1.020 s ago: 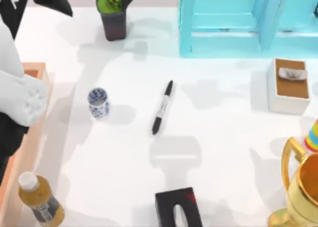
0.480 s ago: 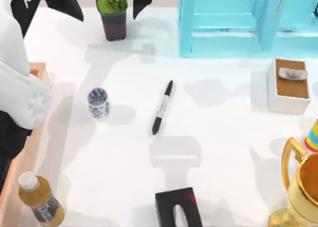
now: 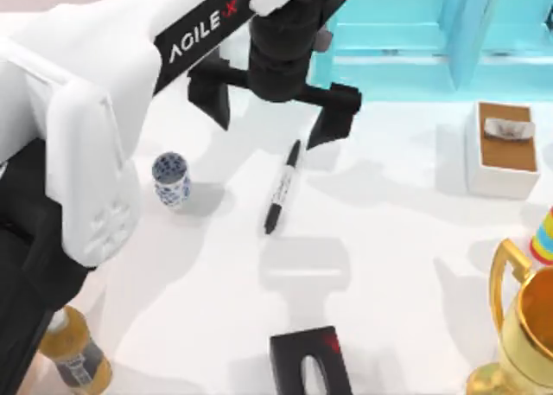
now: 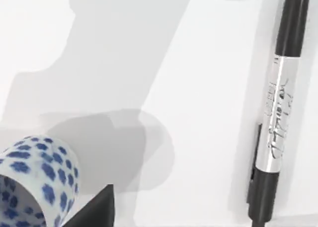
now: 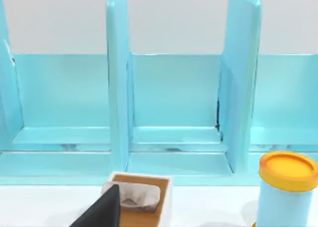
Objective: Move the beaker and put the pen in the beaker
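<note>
1. The beaker [image 3: 171, 180] stands upright on the white surface [image 3: 389, 239], left of centre.
2. The pen [image 3: 282, 187] lies flat just right of it, apart.
3. The left hand [image 3: 275, 117] hovers above both, fingers spread wide, holding nothing.

The beaker [image 3: 171, 180] stands upright on the table [image 3: 389, 265], left of the pen [image 3: 282, 187], which lies flat and apart from it. The left gripper [image 3: 272, 110] hangs over the pen's far end, fingers spread wide. A shelf [image 3: 415, 41] sits at the far edge, a box [image 3: 501, 149] at the right, a trophy [image 3: 518, 334] at the near right, a bottle [image 3: 73, 352] at the near left.
</note>
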